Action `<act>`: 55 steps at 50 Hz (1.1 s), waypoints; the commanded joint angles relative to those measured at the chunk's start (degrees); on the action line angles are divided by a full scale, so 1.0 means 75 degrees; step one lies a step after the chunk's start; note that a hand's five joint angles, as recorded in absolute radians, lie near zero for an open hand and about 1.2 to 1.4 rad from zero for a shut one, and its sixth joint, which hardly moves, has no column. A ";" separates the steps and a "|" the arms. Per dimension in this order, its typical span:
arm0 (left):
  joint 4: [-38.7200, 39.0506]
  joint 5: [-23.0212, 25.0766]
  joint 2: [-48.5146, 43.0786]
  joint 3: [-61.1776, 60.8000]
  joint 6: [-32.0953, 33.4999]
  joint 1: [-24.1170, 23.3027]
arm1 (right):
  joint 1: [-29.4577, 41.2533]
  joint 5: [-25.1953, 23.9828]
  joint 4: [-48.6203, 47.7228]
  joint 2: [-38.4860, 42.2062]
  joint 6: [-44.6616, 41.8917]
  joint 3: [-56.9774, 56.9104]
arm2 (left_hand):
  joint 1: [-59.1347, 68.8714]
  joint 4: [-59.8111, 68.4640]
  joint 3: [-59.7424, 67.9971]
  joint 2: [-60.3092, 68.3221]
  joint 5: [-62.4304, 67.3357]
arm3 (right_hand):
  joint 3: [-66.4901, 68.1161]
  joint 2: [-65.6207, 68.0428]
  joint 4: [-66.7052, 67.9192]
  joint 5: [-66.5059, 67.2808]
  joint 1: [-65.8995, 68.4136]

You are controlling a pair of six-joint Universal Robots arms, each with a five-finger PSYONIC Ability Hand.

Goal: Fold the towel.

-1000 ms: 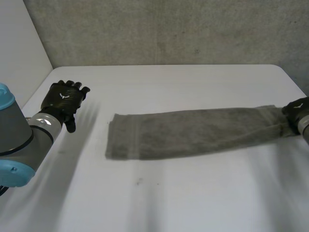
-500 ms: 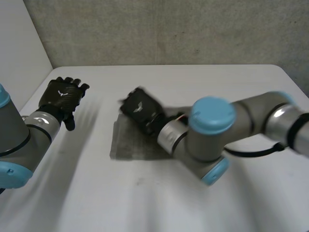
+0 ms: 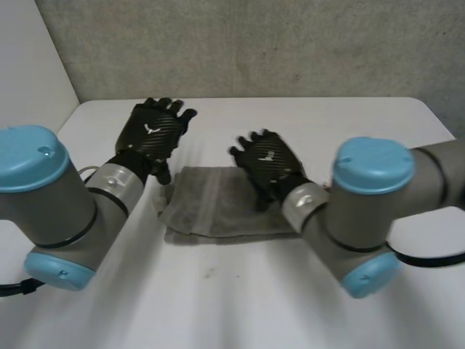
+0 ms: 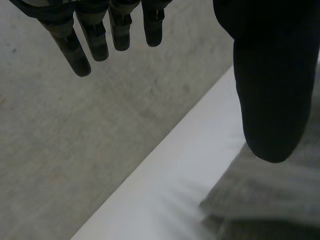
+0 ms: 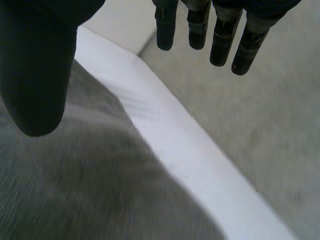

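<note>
The grey towel (image 3: 218, 207) lies folded over on itself in the middle of the white table (image 3: 240, 305). My right hand (image 3: 270, 163) hovers above its right half, fingers straight and spread, holding nothing. My left hand (image 3: 151, 134) is raised above the towel's far left corner, also open and empty. In the left wrist view the straight fingers (image 4: 82, 47) and thumb (image 4: 272, 100) hang above the towel's corner (image 4: 260, 195). The right wrist view has straight fingers (image 5: 220, 35) above the towel (image 5: 90, 190) and the table's far edge (image 5: 200, 165).
A grey concrete wall (image 3: 247, 47) runs behind the table. A white side wall (image 3: 33, 80) stands at the left. Bare tabletop lies in front of the towel and to its right.
My right hand carried the towel's right end across to the left, folding it over, then let go and opened. My left hand moved in from the table's left edge to the towel's far left corner.
</note>
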 commanded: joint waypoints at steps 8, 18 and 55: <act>0.0001 -0.0282 -0.1628 0.0592 -0.0496 -0.0306 | -0.1606 -0.0077 0.0446 0.0205 0.0554 0.1216 | 0.0444 0.0442 0.0448 0.0426 0.0219 | 0.2291 0.2245 0.2180 0.2167 0.2362; -0.0105 -0.0400 -0.1934 0.0252 -0.0496 -0.0259 | -0.1911 -0.0007 0.0189 0.0135 0.0038 0.1310 | 0.0444 0.0442 0.0448 0.0426 0.0219 | 0.9034 0.8988 0.8923 0.8910 0.9105; -0.0444 -0.0634 0.0973 -0.1049 -0.0625 0.0819 | 0.1233 -0.0208 0.0083 0.0478 -0.0297 -0.0777 | 0.0422 0.0420 0.0425 0.0403 0.0197 | -0.0299 -0.0345 -0.0410 -0.0424 -0.0229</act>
